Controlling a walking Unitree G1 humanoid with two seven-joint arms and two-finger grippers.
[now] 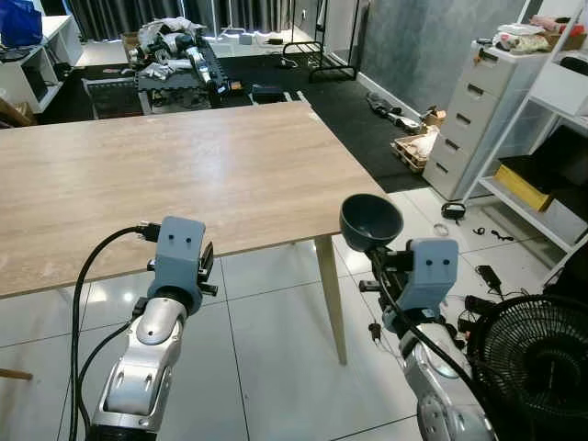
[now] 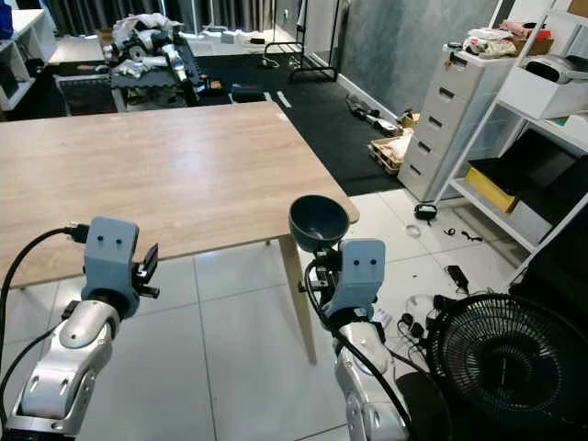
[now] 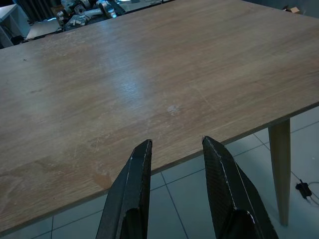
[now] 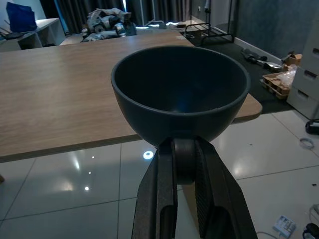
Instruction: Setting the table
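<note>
Right gripper (image 4: 185,174): clamped on the dark bowl's (image 4: 180,92) base, beside the table's (image 1: 184,175) near corner.
Left gripper (image 3: 174,164): fingers apart, empty, at the table edge.
Room: white tiles (image 1: 276,322), drawers (image 1: 469,129), fan (image 1: 533,367).
Cut off: far clutter.

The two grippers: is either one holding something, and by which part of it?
The right gripper holds a dark bowl by its base. The left gripper is open and holds nothing.

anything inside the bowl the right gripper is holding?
Nothing visible: the dark bowl looks empty down to its bottom in the right wrist view. The right gripper clamps it from below, near the wooden table's corner; the fingers cover its base. The left gripper is open, empty.
</note>
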